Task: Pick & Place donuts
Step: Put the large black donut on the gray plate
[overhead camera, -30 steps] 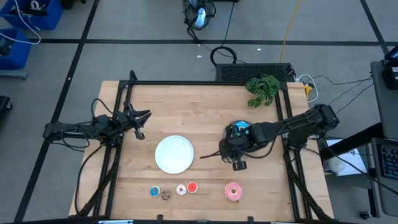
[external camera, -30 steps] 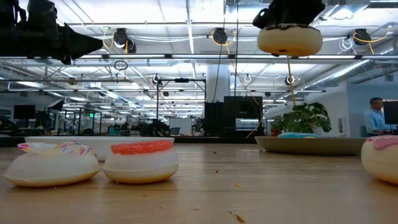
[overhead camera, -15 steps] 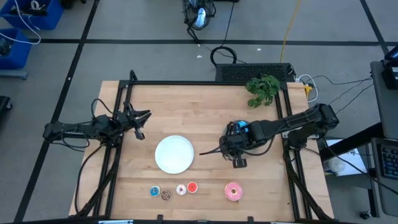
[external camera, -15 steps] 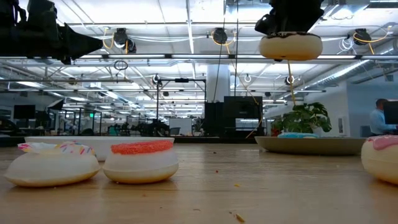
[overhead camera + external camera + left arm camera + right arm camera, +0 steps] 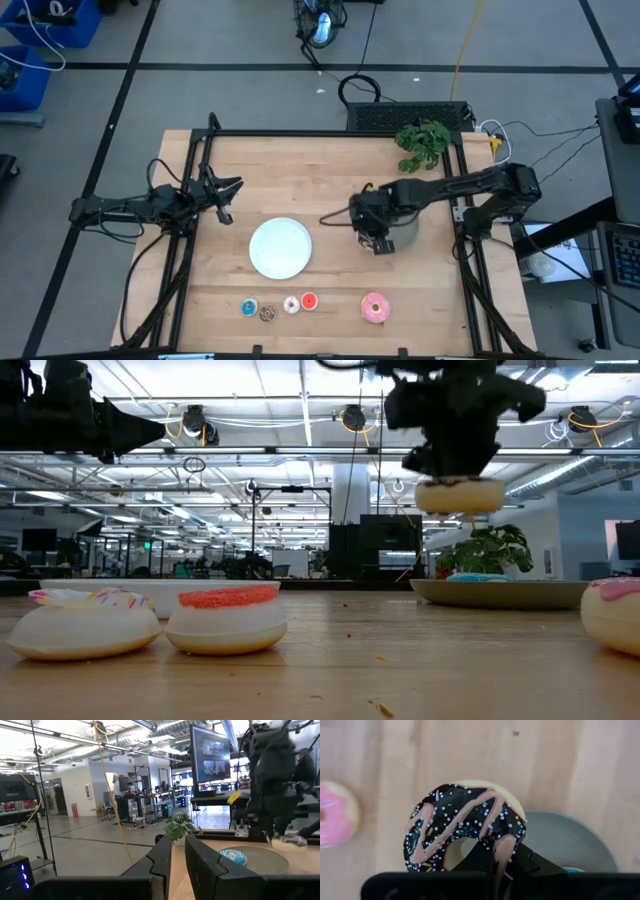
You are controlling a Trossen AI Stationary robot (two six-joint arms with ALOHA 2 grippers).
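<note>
My right gripper (image 5: 375,238) is shut on the brown-white donut (image 5: 465,827) and holds it in the air by the near-left rim of the gray plate (image 5: 405,236). The blue sprinkled donut (image 5: 232,856) lies on that plate. The pink donut (image 5: 375,308) lies on the table near the front edge. Four tiny donuts, blue (image 5: 249,308), brown (image 5: 267,313), cream (image 5: 291,305) and red (image 5: 309,300), lie in a row to its left. My left gripper (image 5: 226,198) waits at the table's left, slightly open and empty. My right gripper holds the brown-white donut by one side of its ring (image 5: 502,851), one finger in the hole and one outside. The fingers come from above, pointing down. The donut (image 5: 460,495) hangs about level below the fingers, clear of the table and the plate.
A white plate (image 5: 280,248) lies left of my right gripper at the table's middle. A green plant (image 5: 422,143) stands at the far right corner. Bare wood lies between the plates and the row of donuts.
My right gripper has carried the brown-white donut toward the table's far edge, up to the gray plate's rim, and has come down. The donut stays about level and hangs lower than before.
</note>
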